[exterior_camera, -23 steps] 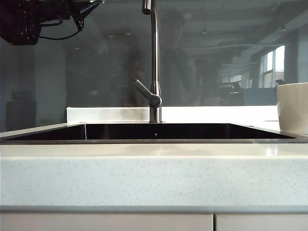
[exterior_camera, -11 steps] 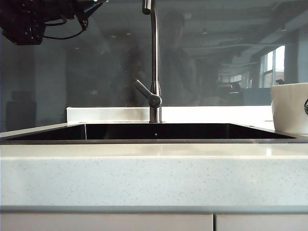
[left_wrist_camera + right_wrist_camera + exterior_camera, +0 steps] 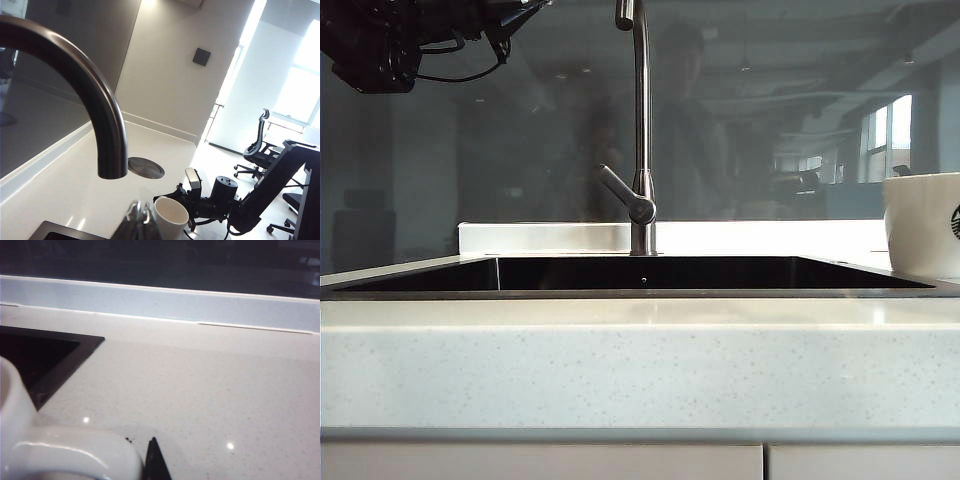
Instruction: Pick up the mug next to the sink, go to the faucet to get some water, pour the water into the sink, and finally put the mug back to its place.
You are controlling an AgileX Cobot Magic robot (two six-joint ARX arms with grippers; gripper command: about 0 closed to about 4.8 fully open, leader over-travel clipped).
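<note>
Mug on counter beside sink, right arm.
Right end effector [image 3: 192,200] clamped on mug [image 3: 925,226] at sink's [image 3: 640,272] right edge; left end effector [image 3: 137,216] together near faucet [image 3: 640,150]. Next: open right end effector.

I'm seeing the white mug [image 3: 925,227] showing a dark green logo (cut off at three o'clock), the sink [image 3: 645,273] looking glossy black, the counter [image 3: 640,370] speckled pale.
</note>
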